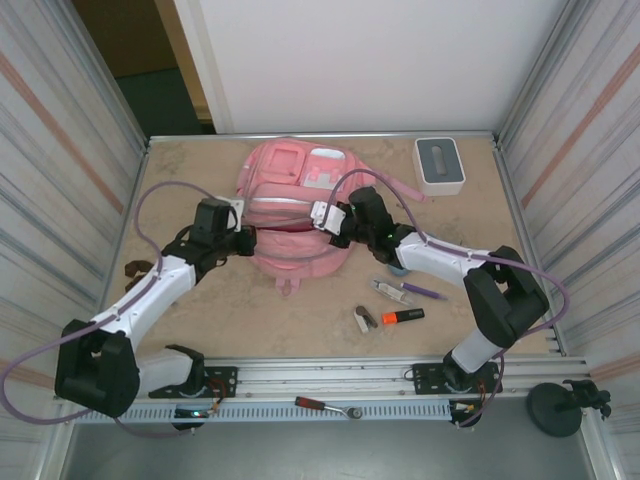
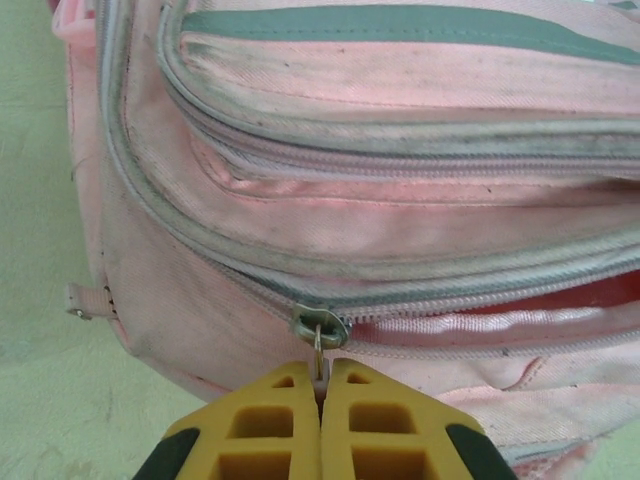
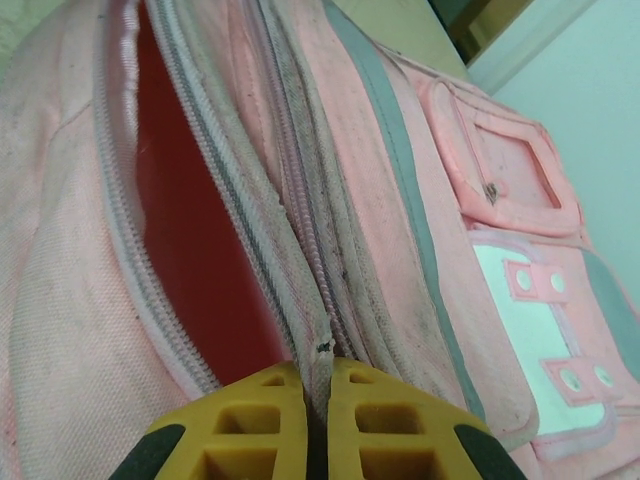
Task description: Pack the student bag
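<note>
Centrally, toward the back of the table (image 1: 220, 310), lies the bag (image 1: 290, 165), flat, with its front pockets facing up. Both arms reach to its near half, one from each side.

The left claw (image 2: 320, 378) is pressed together on the zip pull (image 2: 317, 345), a small metal ring hanging from the slider at the left end of a pocket's zip. To the right of the slider the pocket gapes a little and shows red lining (image 2: 600, 295).

The right claw (image 3: 318, 372) is pinching the zip edge of the bag, its yellow fingers tight on the fabric just beside the open slot, where red lining runs away from the camera.

A white box (image 1: 440, 165) with a grey top sits just right of the bag, near the far right corner. On the table by the right arm lie a purple pen (image 1: 423, 291), an orange highlighter (image 1: 403, 316), and a small pale thing (image 1: 365, 318), possibly a clip. A screwdriver (image 1: 320, 405) rests on the rail at the near edge.
</note>
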### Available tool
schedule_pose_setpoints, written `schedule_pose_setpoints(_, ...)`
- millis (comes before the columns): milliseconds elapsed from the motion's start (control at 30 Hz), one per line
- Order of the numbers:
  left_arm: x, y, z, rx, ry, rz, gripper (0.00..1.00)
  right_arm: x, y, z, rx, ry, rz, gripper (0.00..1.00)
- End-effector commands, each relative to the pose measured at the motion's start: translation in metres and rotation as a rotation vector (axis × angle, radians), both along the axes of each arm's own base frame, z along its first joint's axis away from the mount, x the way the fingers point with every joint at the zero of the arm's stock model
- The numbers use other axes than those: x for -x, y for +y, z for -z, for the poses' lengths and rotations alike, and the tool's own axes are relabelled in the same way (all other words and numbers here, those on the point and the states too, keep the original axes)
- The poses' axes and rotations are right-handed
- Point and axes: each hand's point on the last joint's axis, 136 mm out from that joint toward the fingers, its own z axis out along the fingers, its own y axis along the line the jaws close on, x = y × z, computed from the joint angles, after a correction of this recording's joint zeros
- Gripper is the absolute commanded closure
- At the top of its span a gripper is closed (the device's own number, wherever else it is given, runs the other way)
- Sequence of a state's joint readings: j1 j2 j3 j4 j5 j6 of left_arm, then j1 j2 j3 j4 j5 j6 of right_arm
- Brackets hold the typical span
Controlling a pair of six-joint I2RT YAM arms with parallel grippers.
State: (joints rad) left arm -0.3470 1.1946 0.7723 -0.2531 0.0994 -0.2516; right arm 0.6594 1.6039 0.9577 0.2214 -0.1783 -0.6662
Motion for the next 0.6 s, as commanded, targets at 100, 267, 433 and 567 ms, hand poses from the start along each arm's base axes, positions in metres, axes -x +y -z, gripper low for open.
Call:
schedule_pose_setpoints(100, 0.020, -0.037, -0.022, 0.047, -0.057, 0.094, 1.00, -0.039, -0.046, 0.010, 0.151, -0.023, 0.237, 0.79)
schedule_pose_setpoints(267, 0.024, -0.060, -0.029, 0.079, -0.071, 0.153, 1.00, -0.024, -0.067, 0.011, 0.173, -0.014, 0.287, 0.67)
schedule_pose_setpoints(433, 0.022, -0.066, -0.031, 0.068, -0.072, 0.175, 1.00, 0.016, -0.043, -0.008, 0.073, -0.003, 0.157, 0.55)
schedule_pose_setpoints(567, 0.025, -0.067, -0.029, 0.063, -0.066, 0.178, 1.00, 0.039, -0.018, -0.029, 0.035, -0.014, 0.052, 0.50)
